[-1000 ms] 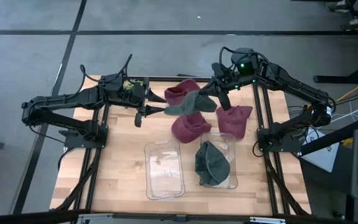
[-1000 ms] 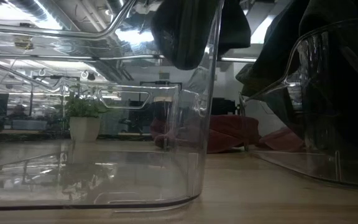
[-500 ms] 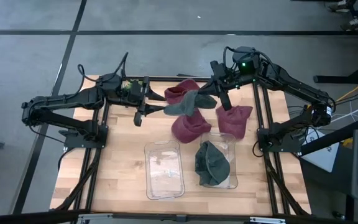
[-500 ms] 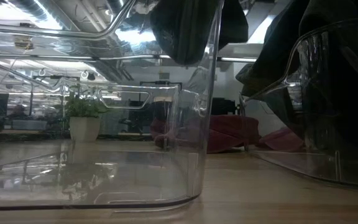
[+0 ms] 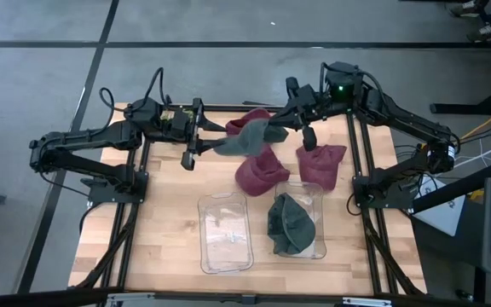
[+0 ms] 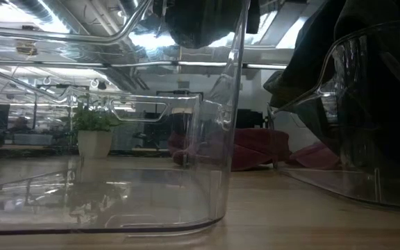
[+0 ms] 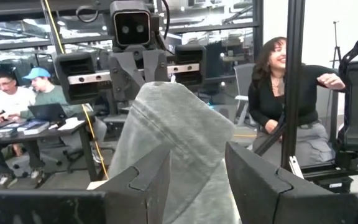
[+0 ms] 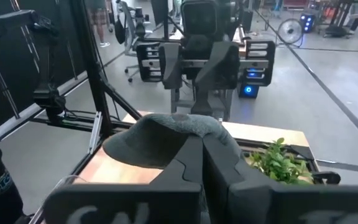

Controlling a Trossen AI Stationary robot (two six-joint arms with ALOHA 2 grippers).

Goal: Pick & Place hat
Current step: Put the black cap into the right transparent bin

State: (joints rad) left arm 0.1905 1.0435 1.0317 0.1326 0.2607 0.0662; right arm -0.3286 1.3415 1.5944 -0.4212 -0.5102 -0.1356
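A: While both arms hang over the far half of the table (image 5: 169, 222), what carries the grey hat (image 5: 247, 136)?

B: It is stretched between the two pincers. The right gripper (image 5: 290, 121) has its fingers pressed together on one end of the cloth; its wrist view shows the hat (image 8: 166, 140) draped just ahead of the closed tips. The left gripper (image 5: 201, 145) meets the other end with its fingers spread, and in its wrist view the hat (image 7: 179, 146) stands up in the gap between the two fingers (image 7: 143, 180).

A: Does the left one grip it?

B: The cloth sits between the spread fingers, but whether they press on it I cannot tell.

A: What lies near the pincers?

B: Below the lifted hat, a maroon hat (image 5: 261, 175) rests on the wood. Another maroon hat (image 5: 320, 164) lies beneath the right gripper, and a third (image 5: 247, 122) sits just behind the grey one. Nearer the front edge, well apart from both pincers, stand two clear bins: the left bin (image 5: 224, 232) and the right bin (image 5: 314, 230), which holds a dark green hat (image 5: 290, 223).
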